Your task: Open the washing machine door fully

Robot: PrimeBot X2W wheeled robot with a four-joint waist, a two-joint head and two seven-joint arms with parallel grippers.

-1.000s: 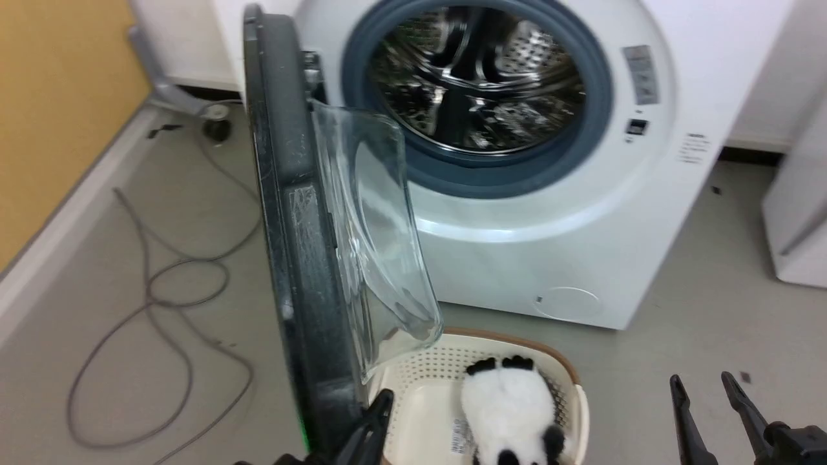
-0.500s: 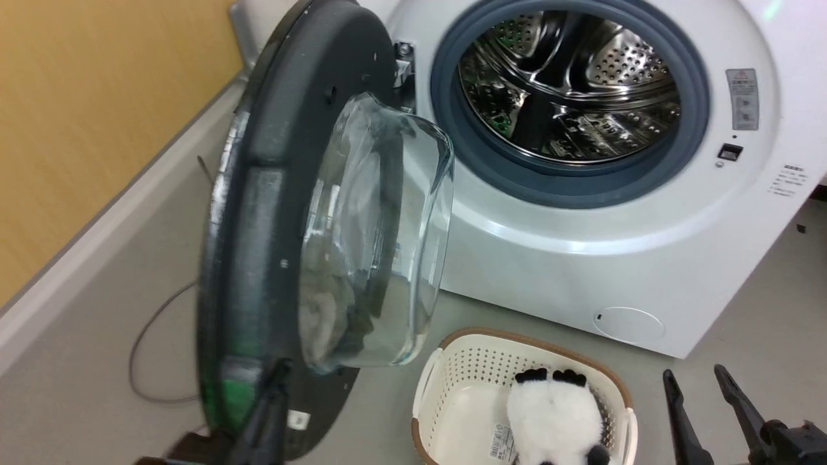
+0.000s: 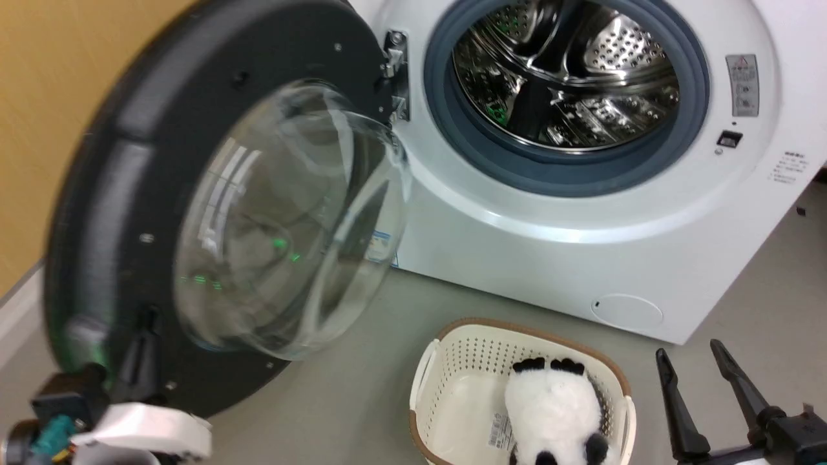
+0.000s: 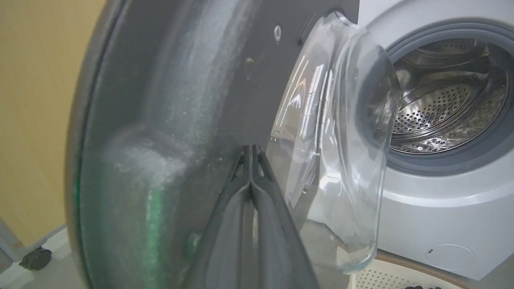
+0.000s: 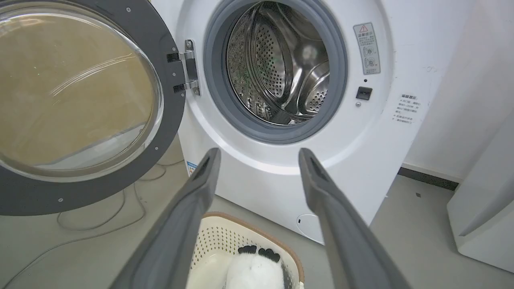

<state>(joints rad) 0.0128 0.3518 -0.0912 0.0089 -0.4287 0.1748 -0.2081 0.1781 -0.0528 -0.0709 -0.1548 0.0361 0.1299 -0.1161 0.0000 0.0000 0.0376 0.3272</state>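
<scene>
The washing machine [image 3: 555,258] is a white front-loader whose steel drum [image 3: 568,77] lies open to view. Its door [image 3: 129,161], a black disc with a clear glass bowl [image 3: 284,219], is swung far out to the left on its hinge [image 3: 395,64]. My left gripper [image 3: 148,323] is shut, and its fingertips [image 4: 249,151] rest against the door's inner black face [image 4: 180,100] beside the bowl [image 4: 341,160]. My right gripper [image 3: 701,368] hangs open at the lower right with nothing in it. In the right wrist view its fingers [image 5: 209,168] point at the machine's front [image 5: 281,172], well clear of the door [image 5: 172,120].
A cream laundry basket [image 3: 439,361] with a panda plush [image 3: 549,413] stands on the floor before the machine. A yellow wall [image 3: 39,129] is close behind the door. Cables [image 5: 100,216] lie on the floor, and a white appliance [image 5: 482,220] stands at the right.
The door has swung from nearly edge-on to wide open towards the yellow wall, with my shut left gripper following against its inner face. The head camera has shifted too. The right gripper has barely moved.
</scene>
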